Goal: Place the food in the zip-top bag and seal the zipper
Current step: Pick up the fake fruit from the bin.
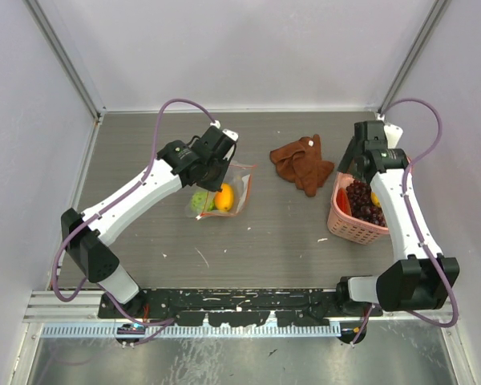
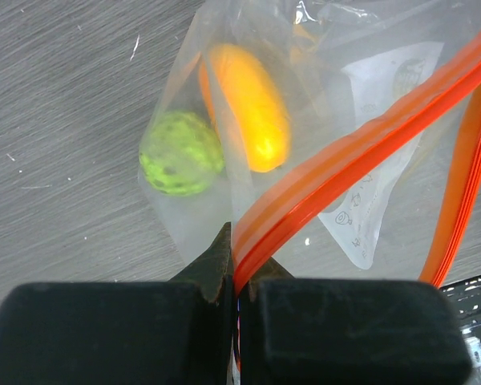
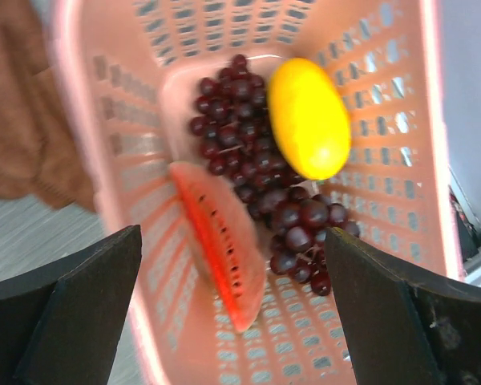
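Zipper [image 2: 354,159] pinched by left gripper [image 2: 239,298] (right gripper [image 3: 232,241] spread above basket [image 3: 385,120]).

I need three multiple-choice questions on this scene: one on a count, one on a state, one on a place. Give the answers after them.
1. How many toy fruits lie in the pink basket?
A) two B) three C) five

2. The left gripper is:
A) open B) shut on the pink basket C) shut on the zipper

3. Where is the lime-green ball?
A) inside the zip-top bag B) in the pink basket C) held by the left gripper

Answers:
1 B: a grape bunch, a yellow fruit and a watermelon slice lie there.
2 C: the orange-red strip runs into its closed fingers.
3 A: it shows through the clear plastic, beside the orange fruit.
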